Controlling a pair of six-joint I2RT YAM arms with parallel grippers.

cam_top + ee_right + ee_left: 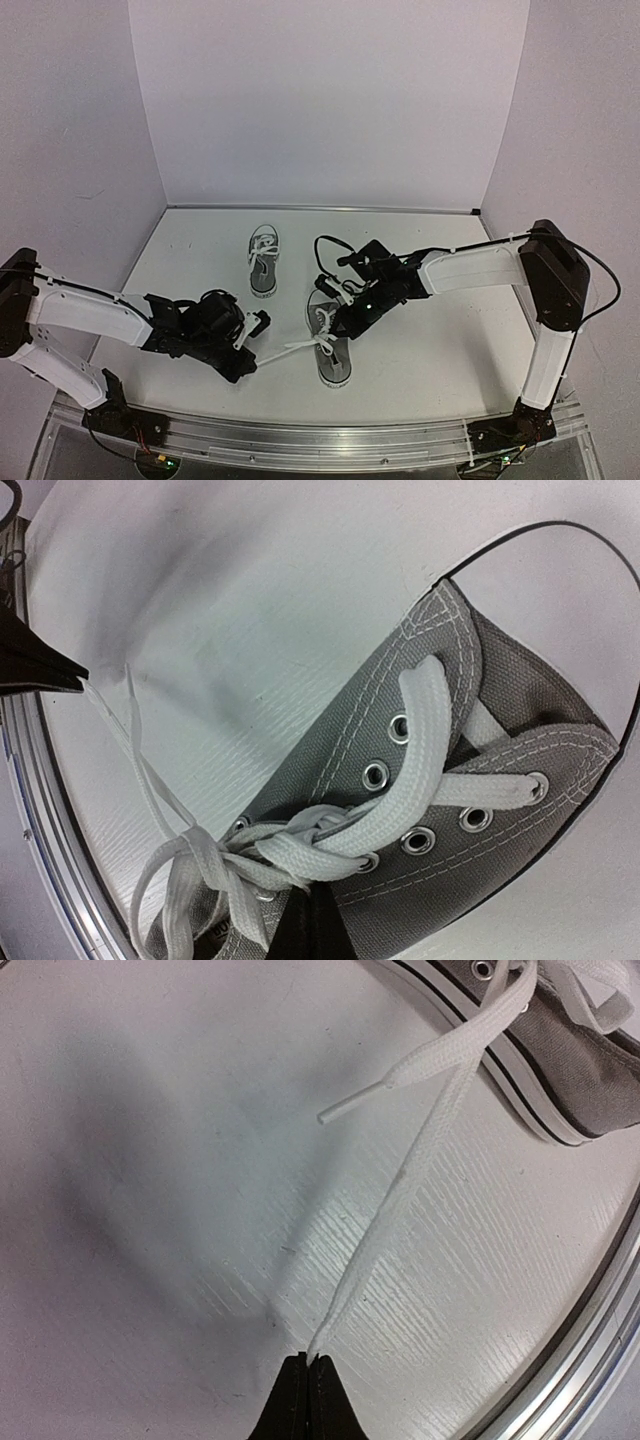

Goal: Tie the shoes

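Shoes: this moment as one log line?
left gripper: shut on lace | right gripper: shut at near shoe laces | far shoe: untouched

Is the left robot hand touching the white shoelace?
Touching. The left wrist view shows the left gripper shut on the lace, which runs straight from its tips to the grey shoe.

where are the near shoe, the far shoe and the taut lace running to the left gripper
near shoe (334, 362): top view, on its grey upper
far shoe (262, 262): top view, on its laced middle
taut lace (400, 1185): left wrist view, midway along the strand
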